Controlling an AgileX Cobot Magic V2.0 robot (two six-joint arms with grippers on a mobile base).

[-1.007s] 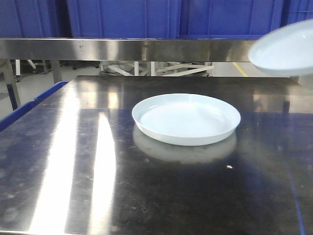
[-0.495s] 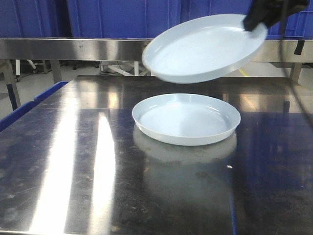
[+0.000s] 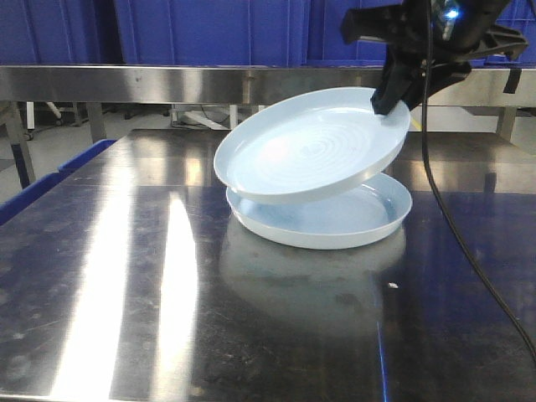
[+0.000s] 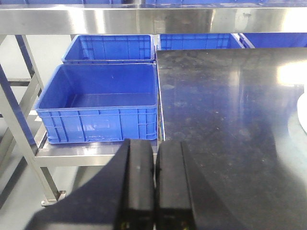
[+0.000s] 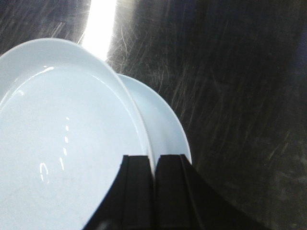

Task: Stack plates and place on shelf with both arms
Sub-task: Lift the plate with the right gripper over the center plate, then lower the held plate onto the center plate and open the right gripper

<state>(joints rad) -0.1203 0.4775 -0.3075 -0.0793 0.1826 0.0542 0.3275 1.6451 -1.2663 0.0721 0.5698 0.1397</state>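
Plates sit right of the table's (image 3: 126, 276) middle. The upper plate (image 3: 310, 146) hangs tilted, its left rim low against the lower plate (image 3: 360, 219), touching or not I cannot tell, and its right rim is pinched between my right arm's fingers (image 3: 388, 94). My left arm's fingers (image 4: 139, 182) are pressed together and empty, by the left edge. Released at this slant, I judge, it could clatter down off-centre or shunt the lower plate, and a one-edge grip on glossy ware may slip. The steel table is glare-streaked, with blue crates (image 4: 98, 103) to its left and a steel shelf rail (image 3: 167, 84) behind.
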